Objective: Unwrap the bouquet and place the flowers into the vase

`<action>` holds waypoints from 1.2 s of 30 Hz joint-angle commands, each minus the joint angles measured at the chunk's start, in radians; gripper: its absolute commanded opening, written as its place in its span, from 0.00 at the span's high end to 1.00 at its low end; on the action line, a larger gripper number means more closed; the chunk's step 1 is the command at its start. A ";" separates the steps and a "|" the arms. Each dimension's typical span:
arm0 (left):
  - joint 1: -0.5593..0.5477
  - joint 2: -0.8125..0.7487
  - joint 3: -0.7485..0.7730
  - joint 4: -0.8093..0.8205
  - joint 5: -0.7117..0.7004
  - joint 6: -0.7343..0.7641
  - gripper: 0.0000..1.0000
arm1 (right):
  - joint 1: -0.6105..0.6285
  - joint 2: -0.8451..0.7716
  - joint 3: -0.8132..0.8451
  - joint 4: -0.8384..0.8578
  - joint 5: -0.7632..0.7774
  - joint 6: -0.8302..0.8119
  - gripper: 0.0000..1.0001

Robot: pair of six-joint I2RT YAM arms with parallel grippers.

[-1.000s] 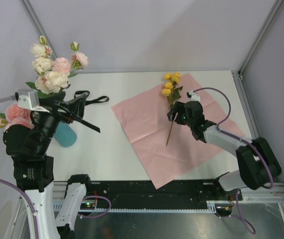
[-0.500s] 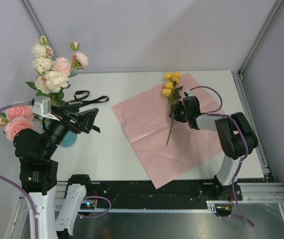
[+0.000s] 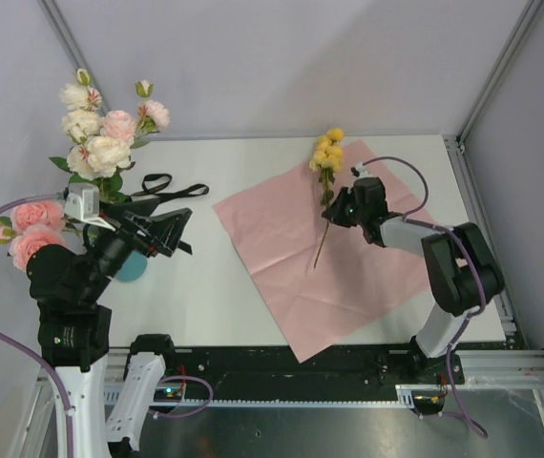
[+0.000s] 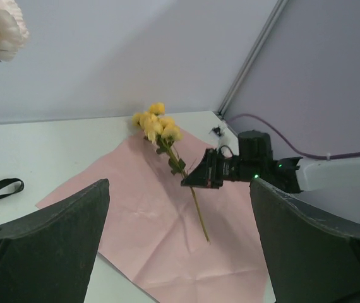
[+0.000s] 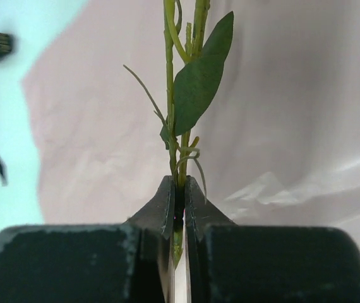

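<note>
Right wrist view shows the right jaws pinched shut on the thin green stem of the yellow flower [image 5: 179,151], just under a big leaf [image 5: 199,82]. From the top view, this flower is held just above the pink paper [image 3: 282,258] at about 1 o'clock on the counter [image 3: 205,305]. Its yellow head points to 12 o'clock and its stem end points to 6 o'clock. I cannot tell if the stem end is off the paper.

The vase [image 3: 133,270] sits far away at 9 o'clock, with the other flowers [image 3: 100,138] sticking up tall out of it. The left jaws are wide and hold nothing. They sit right over the vase and point toward 3 o'clock. A black ribbon [image 3: 169,185] lies on the counter at about 10 o'clock.

The job now, I think, is to carry the yellow flower to the vase. A good way is to lift it straight up first, so the paper does not drag along. The hold is about midway up a skinny stem (it could spin or slip), so slow moves look best. The stem end should tip down before it gets to the vase. The left arm should move away first, I think, or the two arms could bump. The vase is short and full, so the stem should slide in softly and not knock it over.
</note>
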 commanded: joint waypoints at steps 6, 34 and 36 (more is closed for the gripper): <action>-0.026 0.098 0.018 0.024 0.083 -0.006 0.07 | 0.064 -0.366 -0.106 0.153 -0.137 0.108 1.00; -0.415 0.281 -0.154 0.383 0.013 -0.233 0.36 | 0.694 -0.643 -0.239 0.545 0.099 -0.009 1.00; -0.415 0.286 -0.166 0.401 0.019 -0.245 0.38 | 0.697 -0.642 -0.240 0.548 0.098 -0.013 1.00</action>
